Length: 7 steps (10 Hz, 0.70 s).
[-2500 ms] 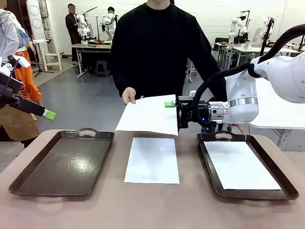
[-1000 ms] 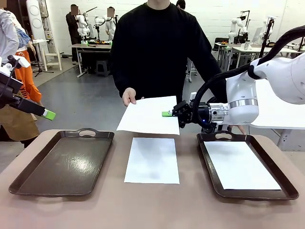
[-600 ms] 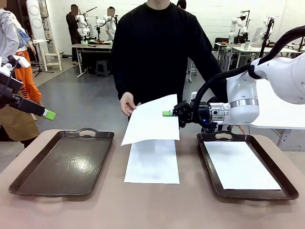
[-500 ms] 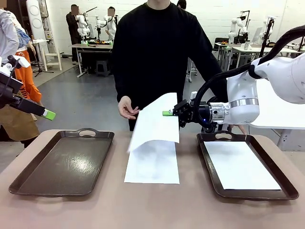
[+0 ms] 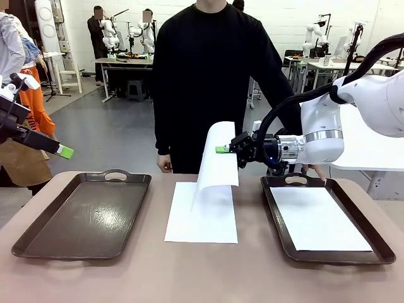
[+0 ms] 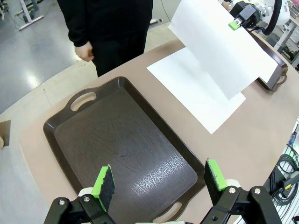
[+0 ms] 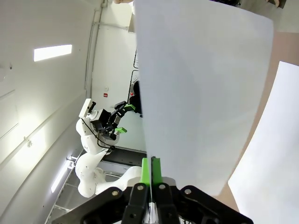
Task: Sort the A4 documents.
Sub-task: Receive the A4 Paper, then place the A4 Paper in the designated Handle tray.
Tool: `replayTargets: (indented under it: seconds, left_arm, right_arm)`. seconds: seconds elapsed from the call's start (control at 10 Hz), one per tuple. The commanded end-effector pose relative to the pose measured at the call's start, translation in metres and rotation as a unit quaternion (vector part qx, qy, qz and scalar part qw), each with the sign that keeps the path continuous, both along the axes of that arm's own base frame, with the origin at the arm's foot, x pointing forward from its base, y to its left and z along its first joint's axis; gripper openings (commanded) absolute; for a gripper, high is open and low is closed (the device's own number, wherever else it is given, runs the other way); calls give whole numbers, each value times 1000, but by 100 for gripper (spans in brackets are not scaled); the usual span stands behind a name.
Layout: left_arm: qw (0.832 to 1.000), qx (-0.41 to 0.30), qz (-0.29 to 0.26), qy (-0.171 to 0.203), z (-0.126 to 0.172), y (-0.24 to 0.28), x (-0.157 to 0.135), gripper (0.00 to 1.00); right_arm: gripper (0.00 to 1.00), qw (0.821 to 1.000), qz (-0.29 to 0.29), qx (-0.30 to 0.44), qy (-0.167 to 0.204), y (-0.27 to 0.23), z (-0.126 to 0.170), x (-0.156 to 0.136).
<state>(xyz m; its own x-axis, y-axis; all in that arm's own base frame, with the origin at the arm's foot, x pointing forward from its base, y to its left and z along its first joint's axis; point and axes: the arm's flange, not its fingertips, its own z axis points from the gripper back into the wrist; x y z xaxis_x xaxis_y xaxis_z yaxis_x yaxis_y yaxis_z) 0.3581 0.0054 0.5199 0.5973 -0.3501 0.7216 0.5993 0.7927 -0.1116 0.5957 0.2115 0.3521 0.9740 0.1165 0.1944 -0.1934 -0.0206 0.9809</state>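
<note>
1. The front view sits on the robot's side of the light brown tabletop [image 5: 202, 278]. It faces straight across to the person in a black sweater [image 5: 214, 76] at the far edge, at middle distance.
2. The left wrist view hangs above the table's left end and looks steeply down on the empty dark brown plastic tray [image 6: 126, 149]. The left gripper [image 6: 159, 179] rises from the bottom edge.
3. The right wrist view is rolled sideways and very near. The hanging white paper sheet [image 7: 201, 93], pinched in the right gripper [image 7: 151, 163] at bottom centre, spans the middle of the frame.
4. All three views share the hanging white paper sheet [image 5: 218, 158] [image 6: 219, 42] and the flat white paper sheet [image 5: 202, 221] [image 6: 201, 100] [image 7: 271, 163]. The front and left wrist views also share the empty dark brown plastic tray [image 5: 82, 214].
</note>
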Motion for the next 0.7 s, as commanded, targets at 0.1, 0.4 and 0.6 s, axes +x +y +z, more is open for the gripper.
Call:
replayTargets:
  seconds: [0.1,0.4,0.6]
  left_arm:
    - [1000,-6,-3,-1,-1,1,1,100]
    - [1000,-6,-3,-1,-1,1,1,100]
    - [1000,-6,-3,-1,-1,1,1,100]
  right_arm:
    - [0,1000,-5,-2,2,1,-2,0]
    - [0,1000,-5,-2,2,1,-2,0]
    - [0,1000,-5,-2,2,1,-2,0]
